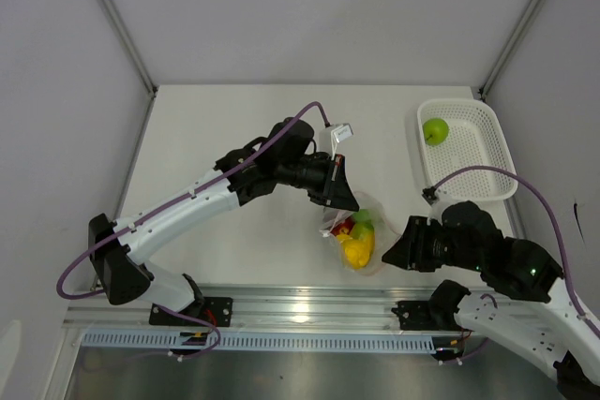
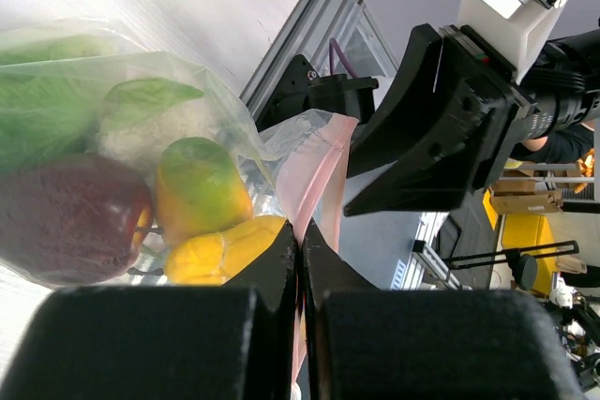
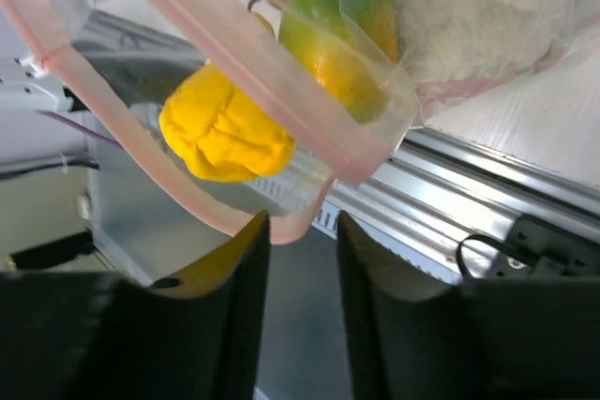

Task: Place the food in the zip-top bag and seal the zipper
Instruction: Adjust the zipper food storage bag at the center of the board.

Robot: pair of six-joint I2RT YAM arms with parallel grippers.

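A white table (image 1: 234, 119) holds a white mesh basket (image 1: 497, 142) at its far right, with a green apple (image 1: 435, 130) inside it. Well apart from it, at the table's near edge between the two arms, sits the zip-top bag (image 1: 356, 241). Inside it are a leafy cabbage (image 2: 47, 110), a red apple (image 2: 66, 217), an orange-green fruit (image 2: 199, 189) and a yellow fruit (image 3: 220, 128). The left gripper (image 2: 300, 236) is clenched on the pink zipper (image 2: 314, 175) at the gaping mouth. The right gripper (image 3: 302, 222) has its fingers apart just beneath the zipper's drooping loop.

Right claw (image 3: 300, 228) parted, just under zipper (image 3: 253, 72) loop (pink, mouth gaping); yellow fruit (image 3: 220, 128) inside zip-top bag (image 3: 396, 105).
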